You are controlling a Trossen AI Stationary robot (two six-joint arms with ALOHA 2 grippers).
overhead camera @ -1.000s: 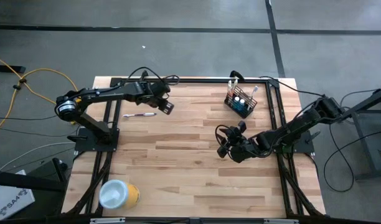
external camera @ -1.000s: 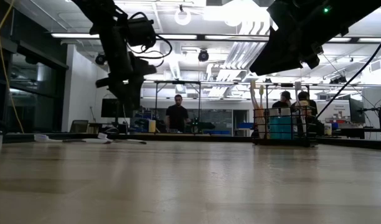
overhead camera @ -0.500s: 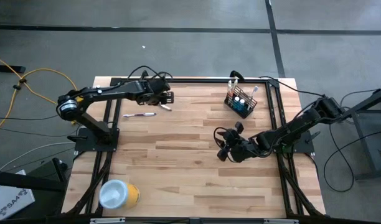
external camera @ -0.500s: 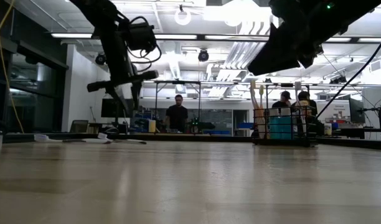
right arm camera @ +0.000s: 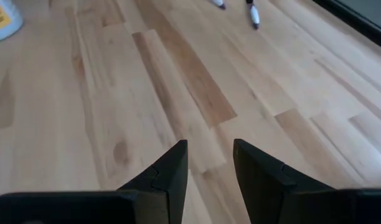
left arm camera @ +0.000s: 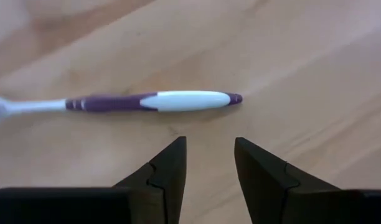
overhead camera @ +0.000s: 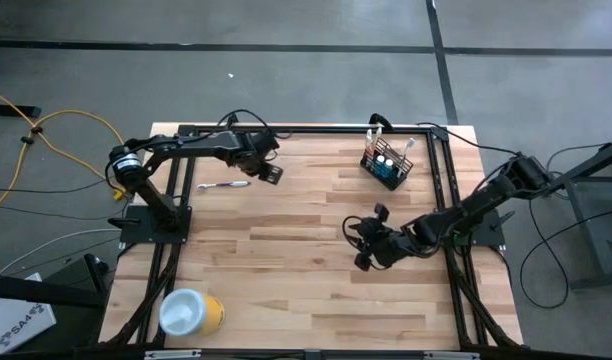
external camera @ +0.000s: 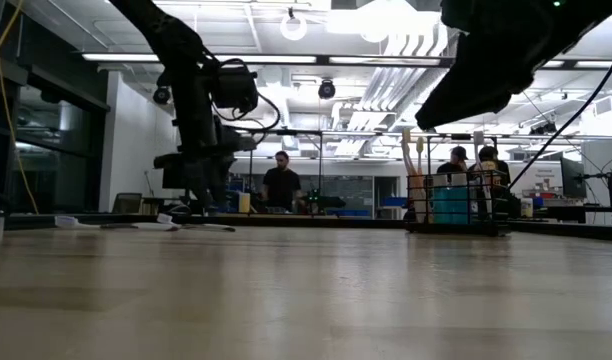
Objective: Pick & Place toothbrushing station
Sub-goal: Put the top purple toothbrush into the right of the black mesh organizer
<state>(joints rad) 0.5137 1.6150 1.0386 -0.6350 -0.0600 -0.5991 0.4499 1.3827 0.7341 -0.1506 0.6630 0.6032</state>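
A purple and white toothbrush (left arm camera: 134, 101) lies flat on the wooden table at the far left (overhead camera: 224, 185). My left gripper (left arm camera: 209, 155) is open above the table right beside the toothbrush's handle end, touching nothing; it also shows in the high view (overhead camera: 264, 170). The black wire-mesh holder (overhead camera: 386, 163) with toothbrushes and blue tubes stands at the far right (external camera: 454, 205). My right gripper (overhead camera: 363, 248) is open and empty over the table's middle right (right arm camera: 209, 162).
A yellow cylinder with a white top (overhead camera: 191, 312) lies at the near left. A black frame (overhead camera: 306, 128) runs along the far and side edges. People show in the room behind the table (external camera: 283, 185). Bare wood lies between the two grippers.
My left gripper has turned about at the wrist above the toothbrush's handle end, and its arm's base link has swung. My right gripper has moved a little toward the table's near edge. The toothbrush and the holder have stayed where they were.
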